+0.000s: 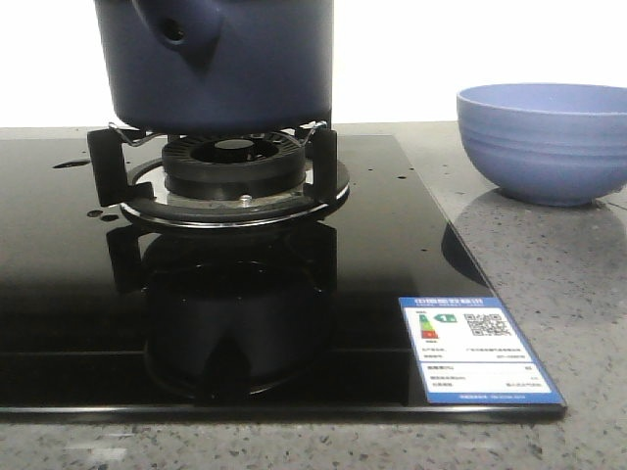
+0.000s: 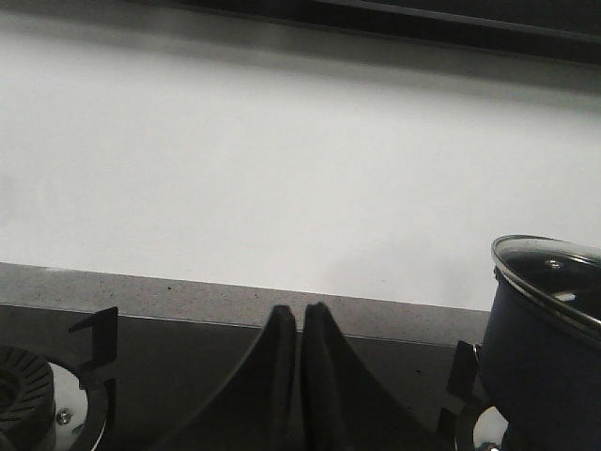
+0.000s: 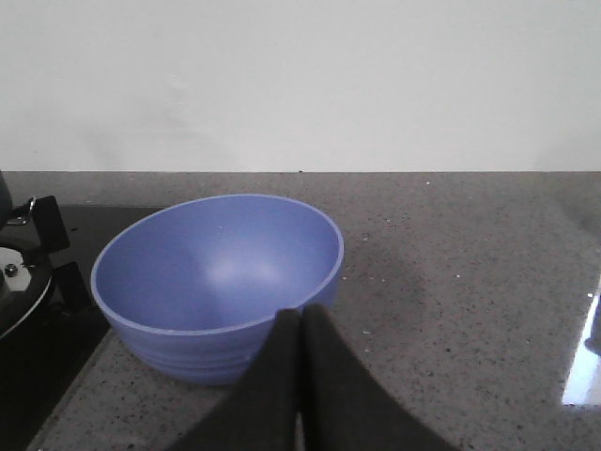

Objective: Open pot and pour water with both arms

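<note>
The dark navy pot (image 1: 220, 64) stands on the gas burner (image 1: 233, 171) of the black glass hob, its hollow stub (image 1: 174, 31) facing me. In the left wrist view the pot (image 2: 540, 352) shows with a glass lid (image 2: 554, 277) on it. My left gripper (image 2: 299, 315) is shut and empty over the hob, to the side of the pot. My right gripper (image 3: 300, 319) is shut and empty, just in front of the light-blue ribbed bowl (image 3: 218, 282). Neither gripper shows in the front view.
The light-blue bowl (image 1: 542, 140) stands on the grey speckled counter (image 1: 549, 264) right of the hob. A second burner (image 2: 38, 399) lies on the far side of my left gripper. An energy label (image 1: 477, 351) is stuck at the hob's front right corner. A white wall runs behind.
</note>
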Robot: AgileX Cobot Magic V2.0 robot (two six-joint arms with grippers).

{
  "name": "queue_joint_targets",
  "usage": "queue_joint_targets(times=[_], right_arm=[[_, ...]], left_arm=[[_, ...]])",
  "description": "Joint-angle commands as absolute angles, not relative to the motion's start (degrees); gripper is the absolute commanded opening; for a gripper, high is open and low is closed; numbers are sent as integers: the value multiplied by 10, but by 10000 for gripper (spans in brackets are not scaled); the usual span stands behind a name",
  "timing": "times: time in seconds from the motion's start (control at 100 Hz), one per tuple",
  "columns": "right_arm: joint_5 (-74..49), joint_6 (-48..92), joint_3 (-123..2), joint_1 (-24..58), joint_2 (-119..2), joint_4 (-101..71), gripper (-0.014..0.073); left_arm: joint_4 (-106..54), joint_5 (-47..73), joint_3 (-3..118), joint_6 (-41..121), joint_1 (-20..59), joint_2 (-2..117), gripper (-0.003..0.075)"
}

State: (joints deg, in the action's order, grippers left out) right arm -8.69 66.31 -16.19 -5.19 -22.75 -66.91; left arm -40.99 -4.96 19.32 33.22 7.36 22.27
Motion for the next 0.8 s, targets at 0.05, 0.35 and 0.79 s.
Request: queue_joint_targets(times=[0.05,0.35,0.79], right_arm=[[-68,667,-178,-56,-229,-677,-63],[-68,667,-178,-56,-229,-677,-63],[-68,667,-178,-56,-229,-677,-63]], left_arm=[[-410,-81,206,331,84,218,-20],[-115,-83,121,33,34,154,-20],[-33,-58,-21,-33,-34,-20,-20]])
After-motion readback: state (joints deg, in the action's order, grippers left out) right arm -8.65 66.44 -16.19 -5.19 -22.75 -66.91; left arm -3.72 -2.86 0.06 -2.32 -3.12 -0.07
